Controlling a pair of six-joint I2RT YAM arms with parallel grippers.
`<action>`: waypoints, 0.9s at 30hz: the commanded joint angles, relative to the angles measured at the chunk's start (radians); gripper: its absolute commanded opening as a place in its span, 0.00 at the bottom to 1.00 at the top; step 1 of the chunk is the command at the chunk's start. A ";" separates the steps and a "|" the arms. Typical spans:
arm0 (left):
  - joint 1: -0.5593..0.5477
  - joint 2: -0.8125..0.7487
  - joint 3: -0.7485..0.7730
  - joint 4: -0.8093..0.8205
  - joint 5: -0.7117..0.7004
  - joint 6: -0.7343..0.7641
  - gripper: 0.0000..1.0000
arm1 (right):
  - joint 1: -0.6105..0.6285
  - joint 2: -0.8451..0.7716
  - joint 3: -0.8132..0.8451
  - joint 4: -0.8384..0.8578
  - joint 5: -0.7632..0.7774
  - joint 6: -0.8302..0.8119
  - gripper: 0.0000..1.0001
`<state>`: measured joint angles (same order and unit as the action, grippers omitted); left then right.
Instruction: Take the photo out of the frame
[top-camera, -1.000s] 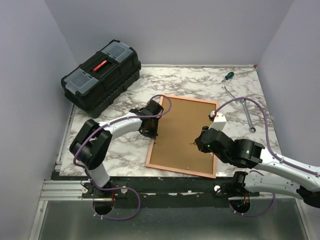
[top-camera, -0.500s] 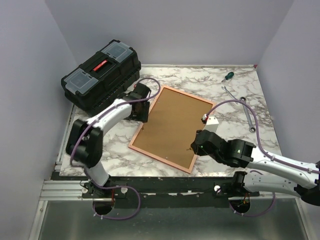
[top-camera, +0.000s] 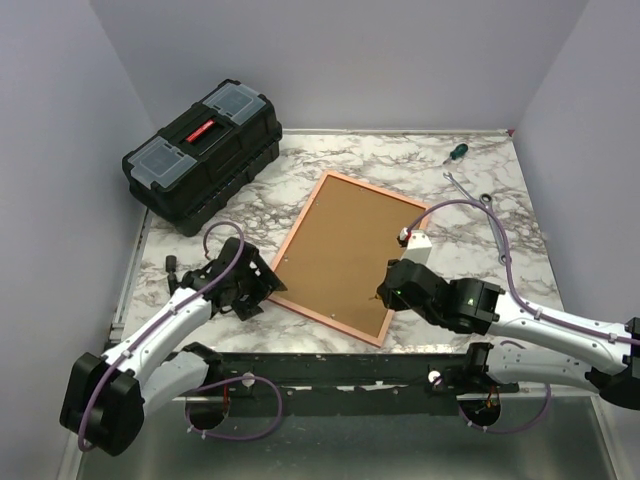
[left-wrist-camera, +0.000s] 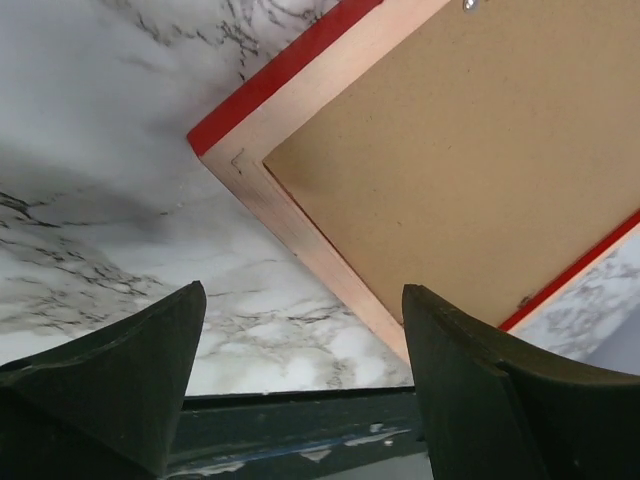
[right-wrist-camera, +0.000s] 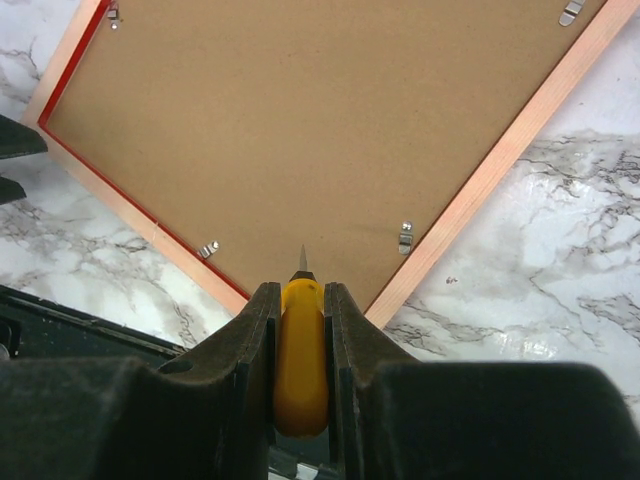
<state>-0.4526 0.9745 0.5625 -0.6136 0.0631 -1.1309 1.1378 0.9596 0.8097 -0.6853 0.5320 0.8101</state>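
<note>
The red frame (top-camera: 320, 316) lies face down on the marble table, its brown backing board (top-camera: 345, 250) facing up. The photo is hidden beneath that board. My left gripper (top-camera: 258, 283) is open just off the frame's near-left corner; in the left wrist view that corner (left-wrist-camera: 300, 230) lies beyond the spread fingers, and the gripper (left-wrist-camera: 303, 300) touches nothing. My right gripper (top-camera: 385, 295) is shut on a yellow-handled screwdriver (right-wrist-camera: 300, 360), whose metal tip points over the backing board (right-wrist-camera: 320, 120) near the frame's near corner, between two metal clips (right-wrist-camera: 405, 237).
A black toolbox (top-camera: 203, 155) stands at the back left. A green-handled screwdriver (top-camera: 456, 152) and a wrench (top-camera: 490, 220) lie at the back right. The table's near edge (left-wrist-camera: 300, 410) runs just under the left fingers.
The frame has swung and slid leftwards. My left gripper let go of its left edge, opened, and drew back to the near-left. The right gripper barely moved, screwdriver still held.
</note>
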 joint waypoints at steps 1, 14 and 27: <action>-0.001 -0.005 -0.050 0.094 0.081 -0.297 0.79 | 0.006 0.007 0.014 0.029 -0.017 -0.008 0.01; -0.028 0.199 -0.106 0.226 0.129 -0.468 0.51 | 0.006 -0.006 0.010 0.028 -0.036 0.016 0.01; -0.037 0.398 0.096 0.151 -0.116 0.073 0.01 | 0.008 0.108 -0.019 0.108 -0.127 -0.038 0.01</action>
<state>-0.4828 1.3144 0.5606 -0.3882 0.1799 -1.4612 1.1378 1.0271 0.8093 -0.6437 0.4725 0.8043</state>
